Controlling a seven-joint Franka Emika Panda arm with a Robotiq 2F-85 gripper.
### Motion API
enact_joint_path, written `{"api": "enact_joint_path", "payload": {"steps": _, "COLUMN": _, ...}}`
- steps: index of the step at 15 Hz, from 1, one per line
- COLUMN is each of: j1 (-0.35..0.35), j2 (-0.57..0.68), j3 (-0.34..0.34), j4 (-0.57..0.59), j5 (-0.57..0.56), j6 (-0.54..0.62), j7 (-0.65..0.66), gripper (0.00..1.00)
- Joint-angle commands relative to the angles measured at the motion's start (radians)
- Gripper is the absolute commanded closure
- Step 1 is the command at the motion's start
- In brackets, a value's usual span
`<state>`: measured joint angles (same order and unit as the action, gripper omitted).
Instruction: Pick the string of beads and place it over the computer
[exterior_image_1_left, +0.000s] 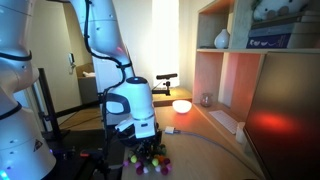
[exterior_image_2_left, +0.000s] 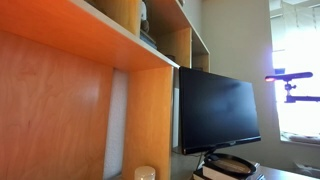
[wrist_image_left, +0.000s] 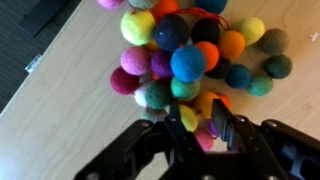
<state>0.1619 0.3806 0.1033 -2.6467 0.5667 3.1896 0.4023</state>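
1. Your pale wooden surface (wrist_image_left: 80, 120) fills the wrist view.
2. The string of beads (wrist_image_left: 187, 63) lies bunched there, from centre toward 12 o'clock.
3. The jaws at 6 o'clock stand narrow around its lower beads (whether they grip, you cannot tell).

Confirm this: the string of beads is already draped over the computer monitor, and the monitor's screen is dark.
Not right on one count. The string of beads is not on the monitor: the wrist view shows it lying bunched on the wooden desk, just at the end effector. The rest holds: the monitor has a dark screen in an exterior view.
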Motion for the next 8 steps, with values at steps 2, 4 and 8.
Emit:
{"api": "enact_joint_path", "payload": {"steps": 2, "j1": 0.036, "j2": -0.022, "j3": -0.042, "j4": -0.005, "j5": -0.019, "j6": -0.026, "j7": 0.083, "gripper": 0.21}}
{"api": "enact_joint_path", "payload": {"steps": 4, "j1": 0.039, "j2": -0.02, "j3": -0.045, "j4": -0.008, "j5": -0.023, "j6": -0.028, "j7": 0.086, "gripper": 0.05}}
{"api": "enact_joint_path", "payload": {"steps": 8, "j1": 0.063, "j2": -0.023, "j3": -0.062, "j4": -0.029, "j5": -0.02, "j6": -0.014, "j7": 0.096, "gripper": 0.0}}
